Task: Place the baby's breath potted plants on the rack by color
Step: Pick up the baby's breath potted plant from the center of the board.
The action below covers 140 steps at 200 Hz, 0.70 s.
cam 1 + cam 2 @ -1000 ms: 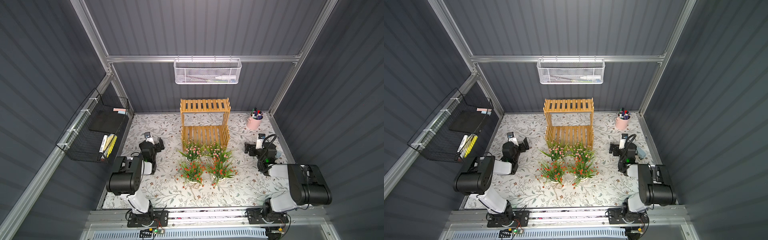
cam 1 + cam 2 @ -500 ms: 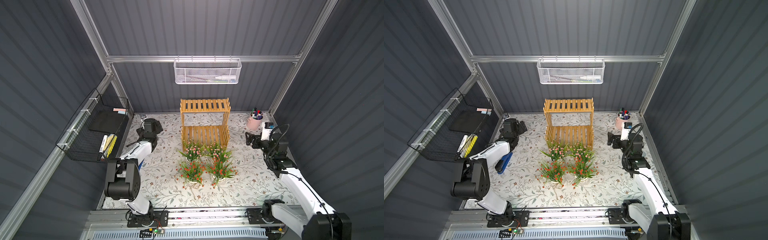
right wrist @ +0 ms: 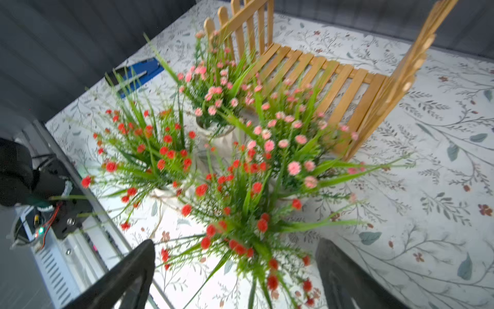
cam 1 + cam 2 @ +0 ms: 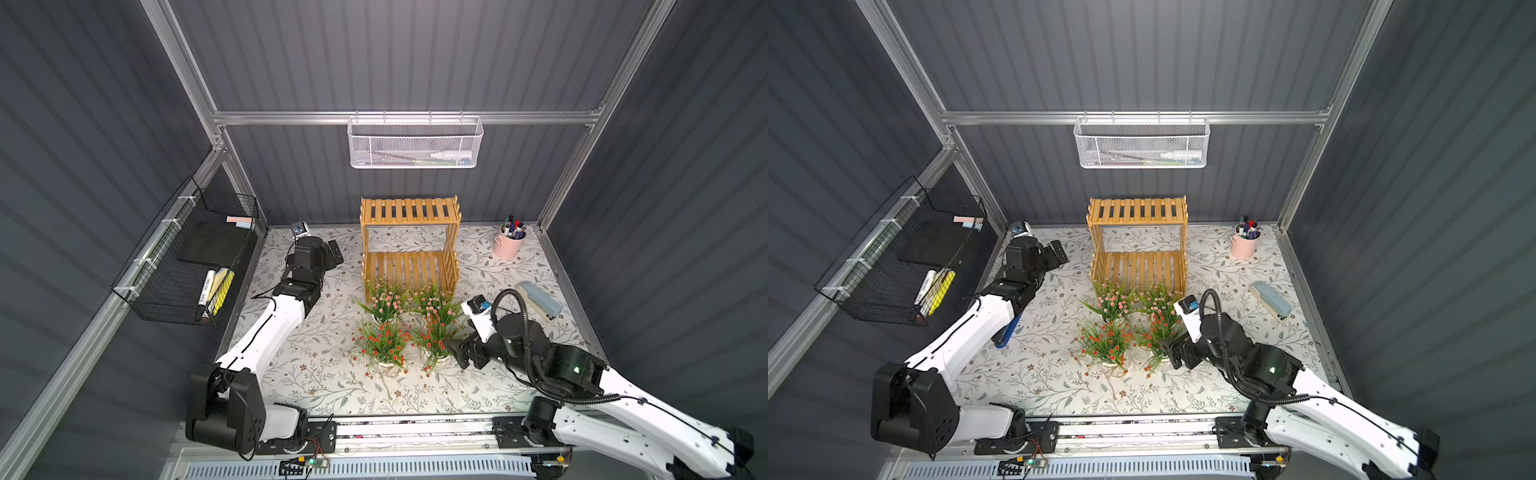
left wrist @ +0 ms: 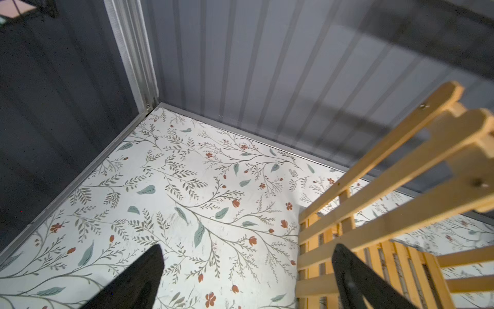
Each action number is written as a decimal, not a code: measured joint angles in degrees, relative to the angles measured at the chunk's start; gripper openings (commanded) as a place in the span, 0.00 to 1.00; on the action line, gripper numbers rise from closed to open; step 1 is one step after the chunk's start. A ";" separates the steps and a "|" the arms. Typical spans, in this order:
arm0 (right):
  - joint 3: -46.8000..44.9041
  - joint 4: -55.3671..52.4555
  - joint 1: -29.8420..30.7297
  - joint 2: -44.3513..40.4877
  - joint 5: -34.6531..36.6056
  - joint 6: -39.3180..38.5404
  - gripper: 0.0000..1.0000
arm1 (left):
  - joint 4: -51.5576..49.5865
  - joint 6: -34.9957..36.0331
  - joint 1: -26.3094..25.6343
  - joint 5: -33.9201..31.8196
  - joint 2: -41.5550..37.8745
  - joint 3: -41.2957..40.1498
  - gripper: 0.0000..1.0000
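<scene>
Your right gripper (image 4: 453, 353): jaws spread, empty | target: near-right red plant (image 4: 435, 332), upright on table (image 4: 332, 374), just left of it, near side of rack (image 4: 409, 270) | your left gripper (image 4: 336, 252): spread, empty, far-left, well apart; right arm nearer.
</scene>
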 measured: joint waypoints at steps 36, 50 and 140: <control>-0.55 -6.93 12.90 0.17 7.87 8.85 0.98 | -1.81 0.00 0.00 3.17 -2.75 0.00 0.99; -1.73 -8.07 15.85 0.52 9.40 11.82 0.98 | -2.14 0.00 0.00 3.91 -3.65 -0.07 1.00; -16.17 -2.43 22.10 6.32 11.93 23.47 0.99 | -2.12 -0.02 0.00 7.52 -5.73 -1.75 0.99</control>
